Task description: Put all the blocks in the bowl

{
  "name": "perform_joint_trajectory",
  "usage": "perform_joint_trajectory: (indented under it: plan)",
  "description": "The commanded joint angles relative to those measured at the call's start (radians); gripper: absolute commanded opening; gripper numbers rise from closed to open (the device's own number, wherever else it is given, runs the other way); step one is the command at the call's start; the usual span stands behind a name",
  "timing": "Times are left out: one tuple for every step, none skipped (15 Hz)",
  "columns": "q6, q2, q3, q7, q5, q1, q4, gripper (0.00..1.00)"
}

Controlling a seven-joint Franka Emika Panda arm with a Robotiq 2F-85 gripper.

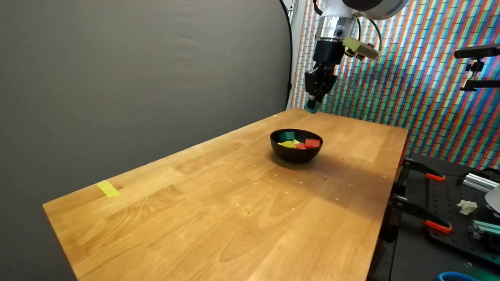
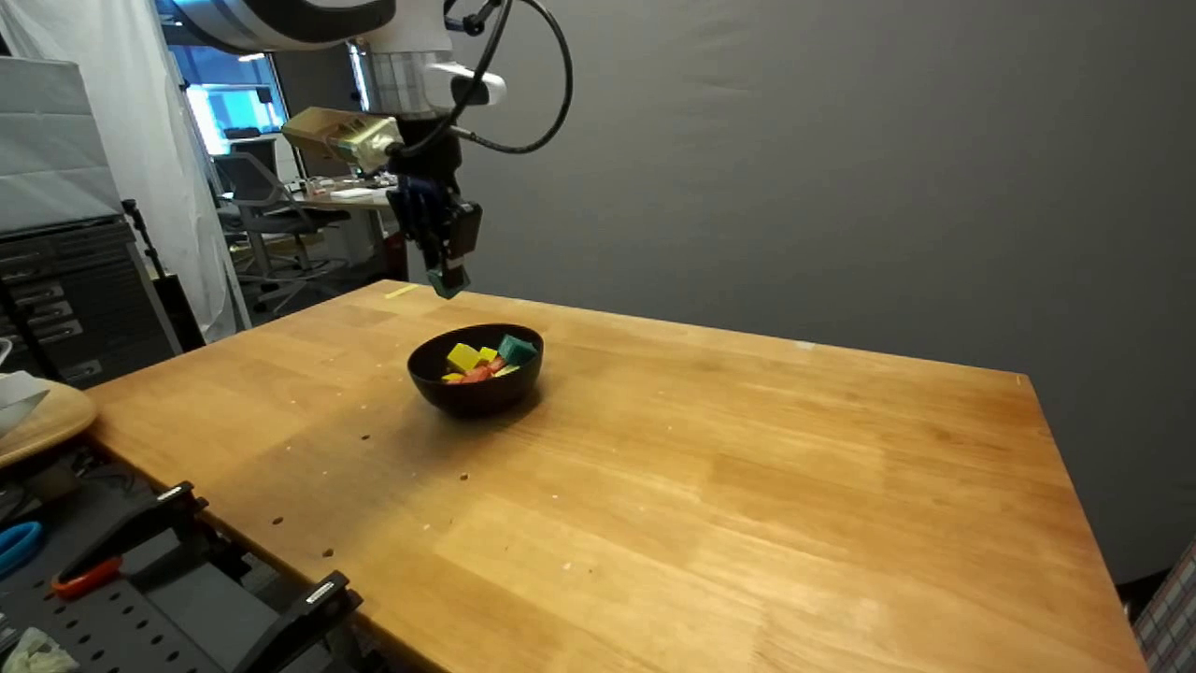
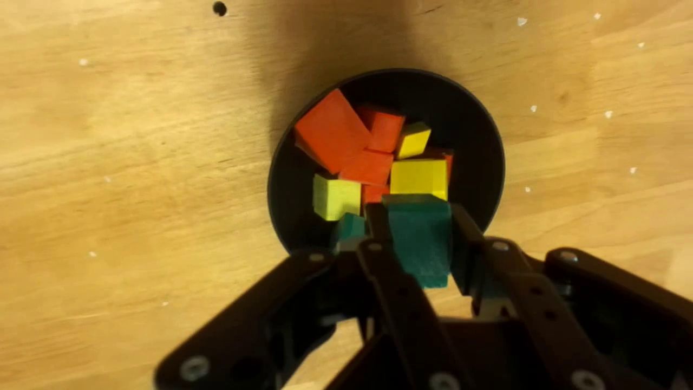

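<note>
My gripper [image 3: 416,230] is shut on a teal block [image 3: 419,244], which sits between its two fingers. In both exterior views the gripper [image 1: 315,97] hangs above the table, higher than the black bowl [image 1: 295,155], toward its far side in each. From the wrist camera, the held block overlaps the lower part of the bowl [image 3: 476,124]. Inside the bowl lie several red blocks [image 3: 333,130], yellow blocks [image 3: 417,176], a pale-yellow block [image 3: 341,199] and another teal block [image 2: 517,350]. My fingers hide part of the bowl's lower edge in the wrist view.
A flat pale-yellow strip [image 1: 108,188] is stuck near the edge of the wooden table [image 1: 218,218]. Black clamps [image 2: 299,622] with orange parts stand beside the table's side edge. A grey backdrop [image 2: 794,168] rises behind the table.
</note>
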Motion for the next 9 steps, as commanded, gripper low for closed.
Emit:
perform_joint_trajectory:
  plan:
    - [-0.077,0.138,-0.001,-0.111,0.1,-0.009,0.121,0.54]
    - [-0.098,0.164,0.004,-0.122,0.114,-0.015,0.14,0.55]
    - [-0.132,0.186,0.01,-0.142,0.134,-0.021,0.159,0.61]
    - [-0.19,0.2,0.019,-0.175,0.166,-0.028,0.178,0.7]
    - [-0.263,0.202,0.028,-0.214,0.198,-0.036,0.189,0.77]
    - [-0.322,0.199,0.033,-0.238,0.215,-0.04,0.193,0.84]
    - [-0.389,0.164,0.039,-0.271,0.237,-0.043,0.176,0.93]
    - [-0.456,0.146,0.041,-0.301,0.25,-0.046,0.175,0.99]
    - [-0.537,0.105,0.04,-0.321,0.264,-0.049,0.159,1.0]
